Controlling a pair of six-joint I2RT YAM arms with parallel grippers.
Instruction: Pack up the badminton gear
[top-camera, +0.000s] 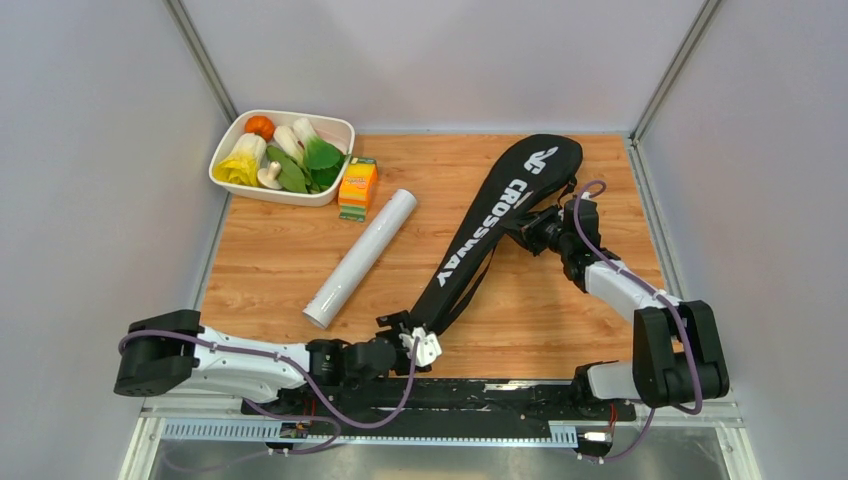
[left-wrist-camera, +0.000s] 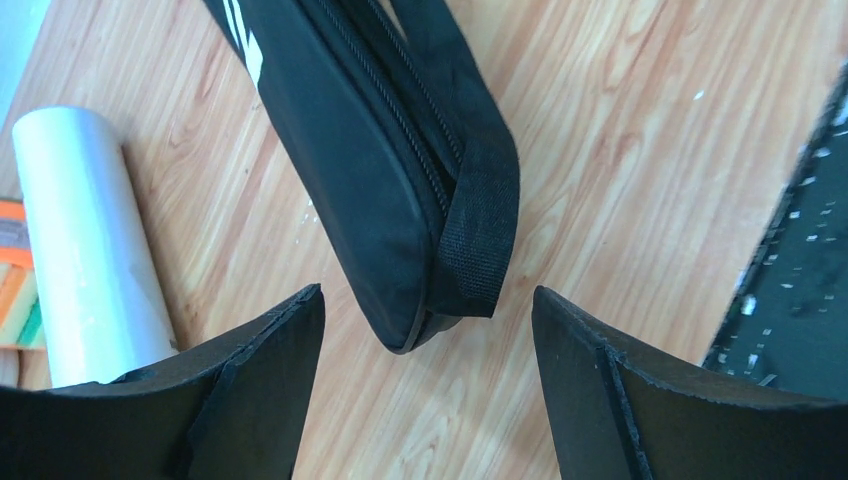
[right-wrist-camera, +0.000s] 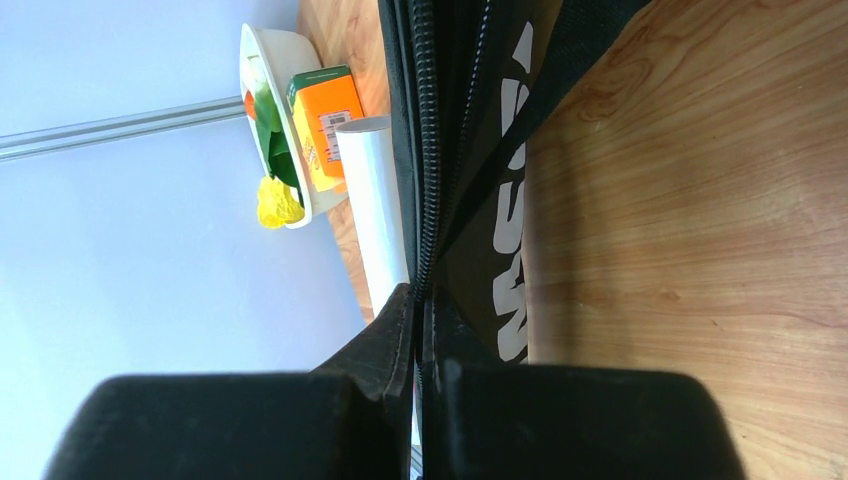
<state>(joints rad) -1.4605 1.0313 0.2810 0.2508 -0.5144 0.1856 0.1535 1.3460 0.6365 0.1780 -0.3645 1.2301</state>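
The black fabric CROSSWAY racket bag (top-camera: 480, 235) lies slantwise on the wooden table (top-camera: 560, 310) with no rackets or shuttlecocks in view, so they are probably packed, though that cannot be checked. The right gripper (top-camera: 528, 231) is pinched tight on the bag's zip edge near the wide head, and the left gripper (top-camera: 413, 336) holds its fingers spread just short of the narrow end. The long white plastic tube (top-camera: 360, 258) lies loose beside the bag, seemingly not yet packed.
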